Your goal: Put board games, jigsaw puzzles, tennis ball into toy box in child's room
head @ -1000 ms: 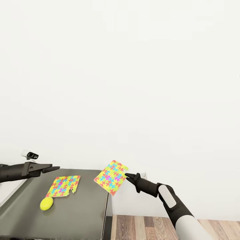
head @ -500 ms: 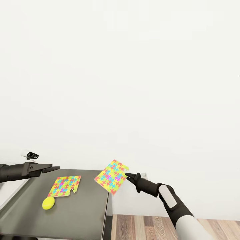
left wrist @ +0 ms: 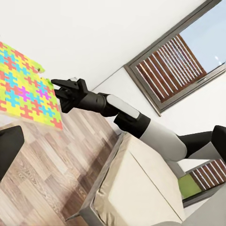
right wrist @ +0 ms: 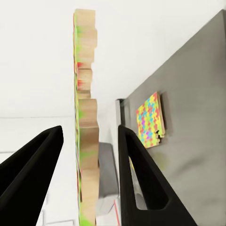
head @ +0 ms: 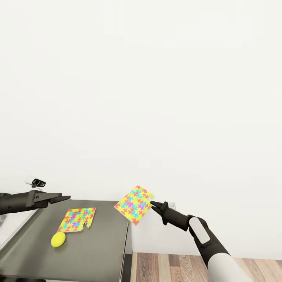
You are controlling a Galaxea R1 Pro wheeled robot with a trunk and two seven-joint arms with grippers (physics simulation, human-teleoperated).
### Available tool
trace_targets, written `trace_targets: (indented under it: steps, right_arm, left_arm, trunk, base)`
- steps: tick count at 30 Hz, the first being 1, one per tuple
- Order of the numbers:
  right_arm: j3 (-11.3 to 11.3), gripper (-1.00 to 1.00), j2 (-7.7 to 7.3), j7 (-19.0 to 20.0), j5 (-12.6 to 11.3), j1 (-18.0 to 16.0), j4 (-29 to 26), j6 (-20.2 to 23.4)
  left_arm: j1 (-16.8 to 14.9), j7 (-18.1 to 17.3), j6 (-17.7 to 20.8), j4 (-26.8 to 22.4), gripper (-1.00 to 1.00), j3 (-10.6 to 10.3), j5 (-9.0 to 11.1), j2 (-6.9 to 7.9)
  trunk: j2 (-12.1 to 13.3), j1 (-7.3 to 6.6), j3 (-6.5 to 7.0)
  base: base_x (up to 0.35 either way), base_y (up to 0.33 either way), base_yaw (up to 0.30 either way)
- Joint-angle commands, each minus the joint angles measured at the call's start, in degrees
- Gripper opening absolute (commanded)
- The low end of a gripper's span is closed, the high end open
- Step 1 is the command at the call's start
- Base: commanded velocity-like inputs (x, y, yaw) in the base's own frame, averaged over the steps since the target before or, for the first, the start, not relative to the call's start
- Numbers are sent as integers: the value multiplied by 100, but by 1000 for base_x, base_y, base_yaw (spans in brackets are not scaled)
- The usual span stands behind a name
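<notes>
R gripper is up in the air just off the table's right edge, w/ one jigsaw puzzle at its tips, tilted, clear of the dark top and hanging partly over the wood floor. In the right wrist view the puzzle shows edge-on between the two fingers, but there's a visible gap on both sides, so the jaws look fairly wide and I can't tell if they're actually pinching it, prob. only at the very tips if at all. L gripper hovers over the far left of the table, fingers wide open, nothing in them. Second puzzle lies flat on the table, far-left of centre, w/ the tennis ball just near of it, apart from it. Left wrist view catches the bed beyond the R arm. Risks: grip on the thin sheet looks marginal, so any quick swing or wrist roll could let it slide out, and it'd land on the floor, not the table. Held by one edge, the sheet could also pivot and clip the table edge when carried leftward. The ball is round and loose; a brush from either arm or a dropped sheet could send it rolling off the near edge.
</notes>
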Motion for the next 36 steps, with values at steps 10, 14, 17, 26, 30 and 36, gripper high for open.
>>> trace_targets:
  steps: [10, 14, 17, 26, 30, 36]
  right_arm:
    - [-35, -100, 7, 14, 37, -5, 0, 32]
    - [-36, -100, 7, 14, 39, -5, 3, 30]
    - [-35, -100, 7, 14, 36, -5, 7, 28]
    - [-37, -100, 13, 13, 14, -11, 0, 38]
    - [-37, -100, 15, 10, 13, -13, 0, 37]
    - [-37, -100, 16, 7, 13, -14, 0, 30]
  left_arm:
    - [-5, -20, 60, 0, 100, -5, 1, 3]
    - [-5, -20, 55, 0, 100, -5, 8, 0]
    - [-5, -20, 54, 0, 100, -5, 9, -1]
    - [-2, -20, 54, 0, 100, -5, 10, -1]
    - [-4, -20, 54, 0, 100, -5, 6, 0]
    - [-1, -20, 54, 0, 100, -5, 8, 0]
  trunk:
    - [395, -218, 231]
    - [435, -240, 256]
    - [435, -240, 257]
    - [636, -350, 347]
    - [796, -438, 419]
    - [997, -548, 531]
  base:
    - [0, 0, 180]
    - [0, 0, 69]
    - [0, 0, 14]
    - [0, 0, 2]
    - [0, 0, 2]
    - [0, 0, 146]
